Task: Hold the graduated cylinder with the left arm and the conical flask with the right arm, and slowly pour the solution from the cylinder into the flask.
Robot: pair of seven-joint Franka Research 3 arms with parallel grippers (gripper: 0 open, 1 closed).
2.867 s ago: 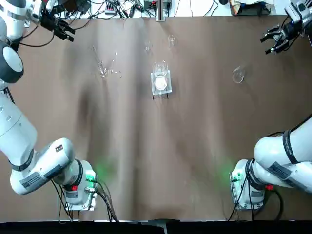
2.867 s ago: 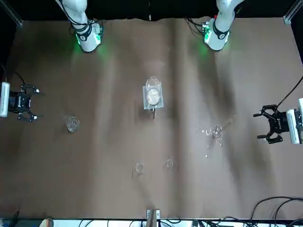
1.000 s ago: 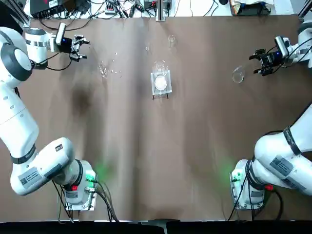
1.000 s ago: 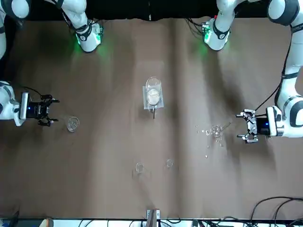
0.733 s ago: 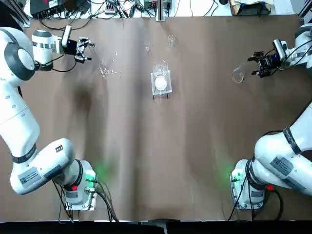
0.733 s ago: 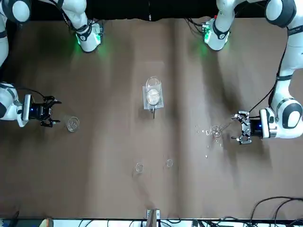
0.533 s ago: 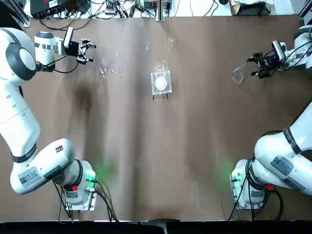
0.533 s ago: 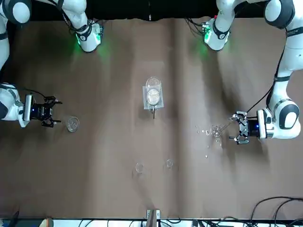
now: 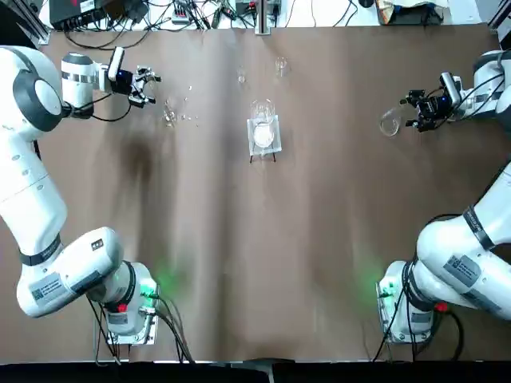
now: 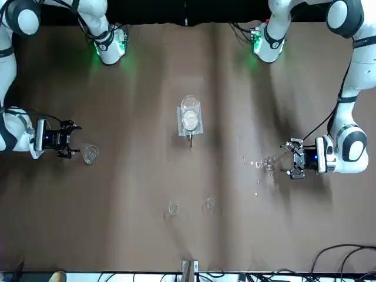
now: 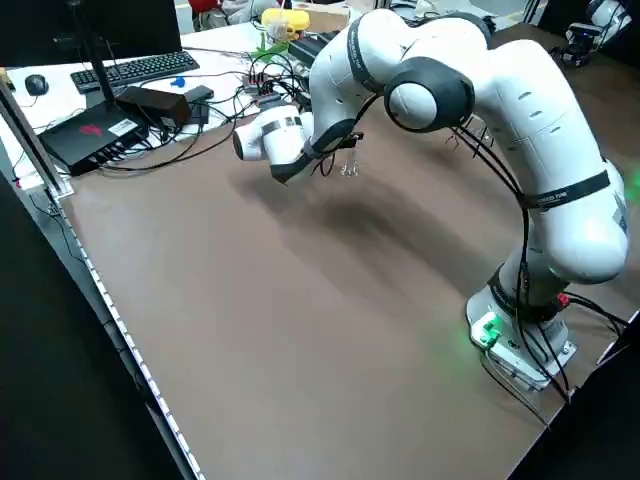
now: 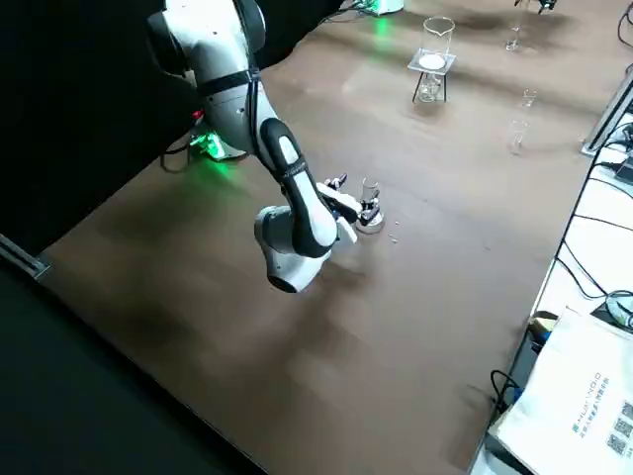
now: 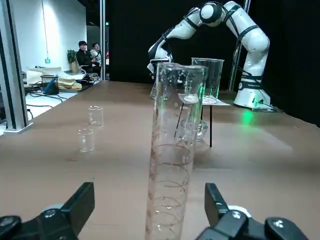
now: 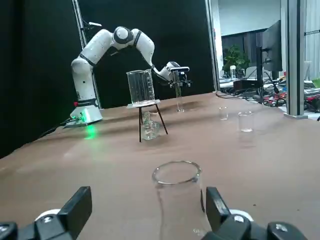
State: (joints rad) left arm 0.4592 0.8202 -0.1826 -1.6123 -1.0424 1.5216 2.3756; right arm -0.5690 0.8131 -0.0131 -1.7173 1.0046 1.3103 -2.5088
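1. Step in hand looks like the approach to grasp; pour not begun, both vessels standing on the table.
2. Left gripper (image 9: 152,89) at the far left of the table; fingers spread, graduated cylinder (image 13: 170,150) upright ahead, between the finger lines; no clamp seen.
3. Right gripper (image 9: 408,112) at the far right; fingers spread, conical flask (image 14: 182,215) upright just ahead, nearer one finger; contact can't be told.
4. Next, probably: ease both in, centre the flask, close gently, lift, bring together, tilt the cylinder slowly; the tall cylinder could tip if nudged.
5. Around: beaker (image 14: 141,86) on a black-legged stand (image 14: 143,104), round glass vessel (image 14: 150,129) beneath; two small beakers, one (image 14: 223,114) near the other (image 14: 245,121); clear bits (image 9: 190,118) near the cylinder.
6. Stand sits between the arms; likely obstacle if they meet mid-table.
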